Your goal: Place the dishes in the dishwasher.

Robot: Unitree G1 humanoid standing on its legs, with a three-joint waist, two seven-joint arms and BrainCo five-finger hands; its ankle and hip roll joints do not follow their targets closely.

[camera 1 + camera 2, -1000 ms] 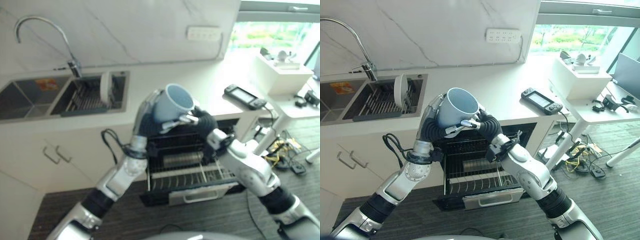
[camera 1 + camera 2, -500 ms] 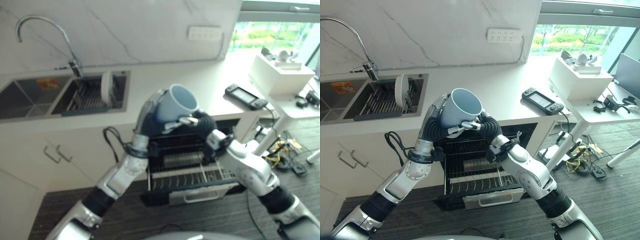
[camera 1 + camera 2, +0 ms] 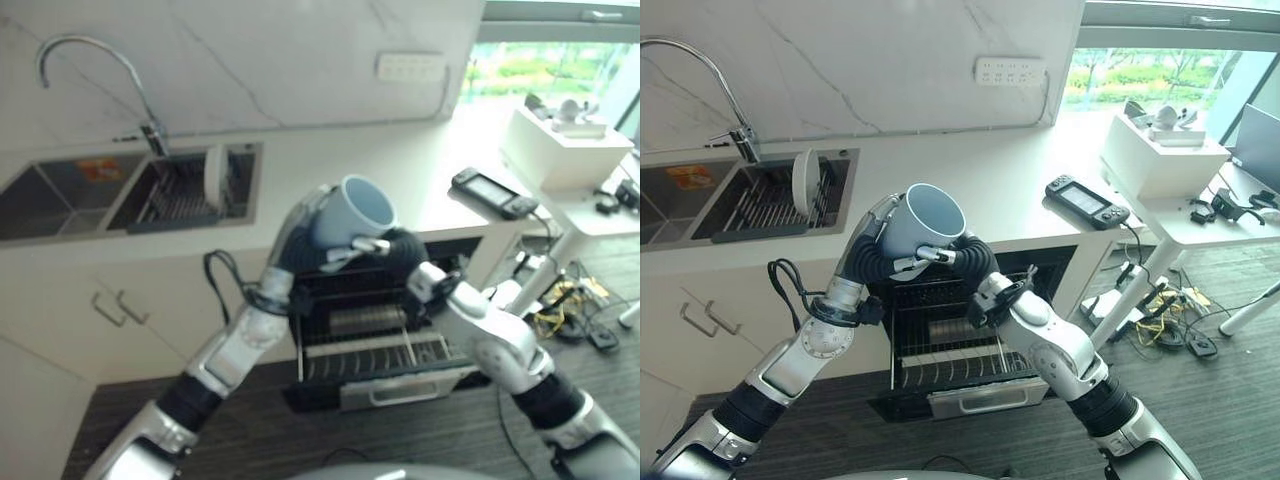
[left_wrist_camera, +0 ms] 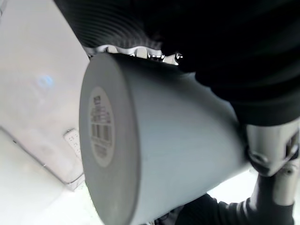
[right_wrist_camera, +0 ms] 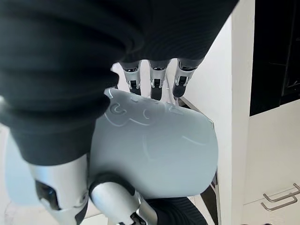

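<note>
Pale blue cup [image 3: 924,217] up between both hands, mouth empty. Left hand [image 3: 872,240] curled round its far side, right hand [image 3: 962,254] open against the near wall. Below them, open dishwasher rack [image 3: 950,350]; a white plate [image 3: 802,183] racked in the sink [image 3: 700,192].

left robot hand [image 3: 872,240] raised, right robot hand [image 3: 962,255] alongside, its fingers open

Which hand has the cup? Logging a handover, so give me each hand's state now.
Left hand: shut on the cup.
Right hand: open against the cup.
</note>
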